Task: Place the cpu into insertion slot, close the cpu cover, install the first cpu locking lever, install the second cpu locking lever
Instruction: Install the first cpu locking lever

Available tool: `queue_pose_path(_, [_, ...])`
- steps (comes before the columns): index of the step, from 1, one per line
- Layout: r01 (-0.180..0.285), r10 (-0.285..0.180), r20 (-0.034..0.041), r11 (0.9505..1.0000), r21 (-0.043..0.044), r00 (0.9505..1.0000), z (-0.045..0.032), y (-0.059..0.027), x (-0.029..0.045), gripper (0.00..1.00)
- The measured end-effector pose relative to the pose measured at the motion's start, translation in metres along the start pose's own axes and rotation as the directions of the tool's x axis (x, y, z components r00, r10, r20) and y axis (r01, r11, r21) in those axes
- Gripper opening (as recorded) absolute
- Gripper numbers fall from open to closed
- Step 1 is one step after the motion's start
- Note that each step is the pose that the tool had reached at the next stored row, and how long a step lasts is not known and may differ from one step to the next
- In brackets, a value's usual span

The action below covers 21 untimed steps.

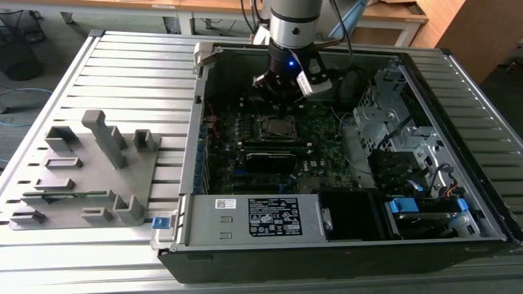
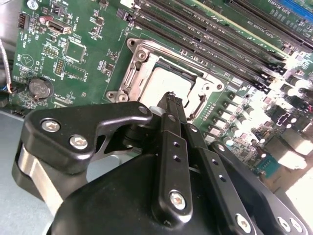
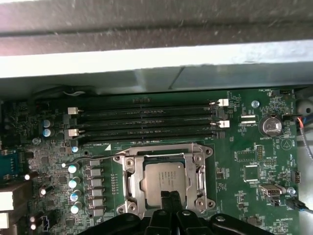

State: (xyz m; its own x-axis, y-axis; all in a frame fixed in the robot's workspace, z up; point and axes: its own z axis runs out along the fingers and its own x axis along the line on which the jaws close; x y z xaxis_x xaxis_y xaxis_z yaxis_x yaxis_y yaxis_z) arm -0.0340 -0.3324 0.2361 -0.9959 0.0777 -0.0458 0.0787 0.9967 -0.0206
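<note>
1. The computer case point(image 1: 190, 159) lies open on the counter point(image 1: 122, 73).
2. The claw point(image 3: 168, 196), pressed together and empty, has its tips by the cpu cover point(image 3: 129, 180).
3. The cpu cover lies down; I judge any push belongs on its frame.
4. The cpu point(image 3: 164, 177) sits in the insertion slot point(image 3: 161, 158).

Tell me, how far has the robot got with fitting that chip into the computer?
Done: the cpu lies seated, and the cpu cover looks folded flat around it. In hand: the gripper, fingers shut, is poised at the cover's edge. Left: the two locking levers seem to remain; whether either is latched I cannot tell.
</note>
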Motion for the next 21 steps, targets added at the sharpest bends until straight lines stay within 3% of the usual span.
queue_pose_path(6, [0.000, 0.000, 0.0000, 1.0000, 0.0000, 1.0000, -0.0075, -0.0002, -0.0003, 0.11])
queue_pose_path(14, [0.000, 0.000, -0.0001, 1.0000, 0.0008, 1.0000, -0.0080, -0.0002, 0.0000, 0.11])
queue_pose_path(21, [0.000, 0.000, 0.0046, 1.0000, 0.0002, 1.0000, -0.0079, -0.0011, 0.0141, 0.11])
